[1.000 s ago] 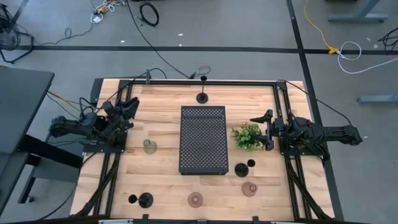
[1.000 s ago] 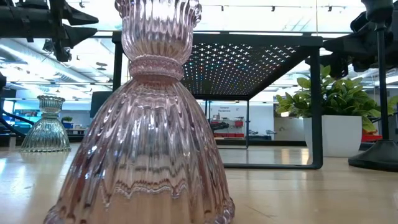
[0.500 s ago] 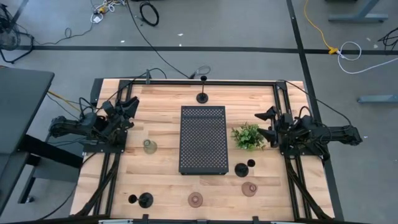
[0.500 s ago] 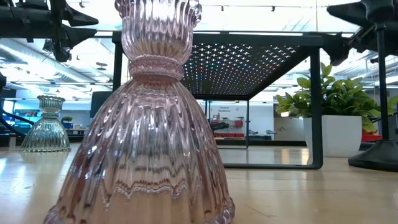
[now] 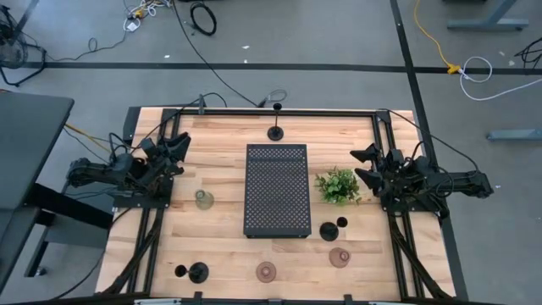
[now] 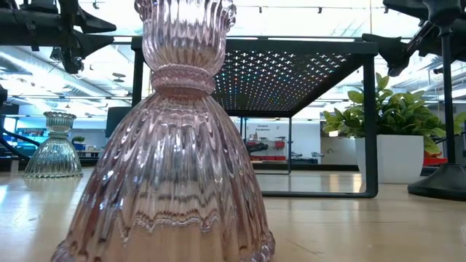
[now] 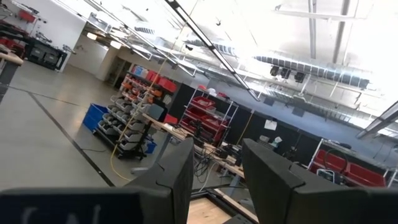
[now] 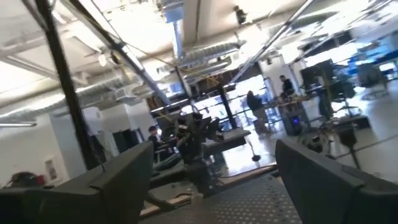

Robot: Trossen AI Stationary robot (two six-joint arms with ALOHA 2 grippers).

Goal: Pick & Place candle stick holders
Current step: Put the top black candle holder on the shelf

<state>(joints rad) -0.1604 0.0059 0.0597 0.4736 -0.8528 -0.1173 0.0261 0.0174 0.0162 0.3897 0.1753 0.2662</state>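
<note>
Wooden table [image 5: 220, 246], black perforated tray [image 5: 276, 190] at centre on legs. Green plant [image 5: 337, 185] just right of tray. Left gripper [image 5: 177, 146] at left edge, fingers spread, empty. Right gripper [image 5: 366, 165] near plant, fingers spread wide, empty (aimed across the table). Holders scattered: black ones at far edge [image 5: 275, 132], front left [image 5: 197, 272], front right of tray [image 5: 330, 230]; greenish glass [image 5: 202, 200] left of tray; pinkish glass [image 5: 266, 272] and [image 5: 340, 257] along the front.

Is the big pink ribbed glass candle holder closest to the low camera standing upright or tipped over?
Upright. In the low view the pink ribbed glass candle holder rests on its wide flared base on the wooden table, cup end up.
</note>
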